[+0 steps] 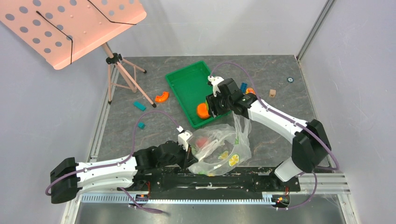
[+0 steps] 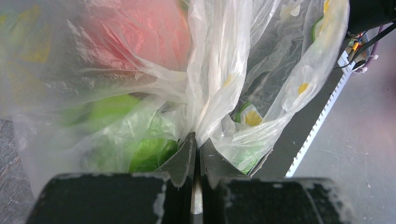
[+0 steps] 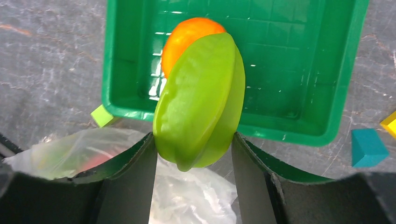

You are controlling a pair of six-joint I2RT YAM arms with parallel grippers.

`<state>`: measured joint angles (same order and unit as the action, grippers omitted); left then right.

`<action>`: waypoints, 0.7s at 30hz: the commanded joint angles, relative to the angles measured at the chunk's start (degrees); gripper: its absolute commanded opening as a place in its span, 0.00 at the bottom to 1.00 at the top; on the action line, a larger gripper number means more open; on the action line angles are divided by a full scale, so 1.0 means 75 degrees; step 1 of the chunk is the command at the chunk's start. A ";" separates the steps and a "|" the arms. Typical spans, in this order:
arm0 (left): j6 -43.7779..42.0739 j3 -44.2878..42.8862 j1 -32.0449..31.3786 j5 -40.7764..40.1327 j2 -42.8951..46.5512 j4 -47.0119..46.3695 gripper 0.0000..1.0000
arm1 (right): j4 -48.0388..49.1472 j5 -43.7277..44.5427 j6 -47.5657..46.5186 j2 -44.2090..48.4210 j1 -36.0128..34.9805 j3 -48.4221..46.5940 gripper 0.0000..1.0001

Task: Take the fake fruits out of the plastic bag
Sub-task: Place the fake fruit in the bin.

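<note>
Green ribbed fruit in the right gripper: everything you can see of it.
The green ribbed fruit is a glossy lime-green plastic oval with lengthwise ridges. Its near end is pinched between the right gripper's fingers, long axis running out past the fingertips, slightly tilted. Behind it lie the green tray and the orange, which it partly hides; the plastic bag shows beneath.

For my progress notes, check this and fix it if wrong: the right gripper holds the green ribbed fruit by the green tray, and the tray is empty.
The green tray is not empty: the round orange lies in it, as the right wrist view shows. The rest stands: the right gripper holds the green ribbed fruit by the tray.
</note>
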<state>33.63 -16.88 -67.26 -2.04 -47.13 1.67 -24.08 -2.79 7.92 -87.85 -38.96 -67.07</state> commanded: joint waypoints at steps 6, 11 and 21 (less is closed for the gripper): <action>-0.0099 -0.0251 -0.0027 -0.0262 0.0179 0.0232 0.05 | 0.0140 -0.0019 -0.0685 -0.1010 0.0615 -0.0843 0.44; -0.0102 -0.0300 -0.0023 -0.0254 0.0181 0.0288 0.05 | 0.0189 0.0143 -0.0820 -0.1611 0.0791 -0.0998 0.44; -0.0125 -0.0340 -0.0022 -0.0255 0.0161 0.0316 0.05 | 0.0366 0.0325 -0.0982 -0.2350 0.0894 -0.1349 0.50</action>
<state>33.63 -17.30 -67.26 -2.79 -46.28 3.44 -23.66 -1.21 1.91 -104.66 -32.58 -73.67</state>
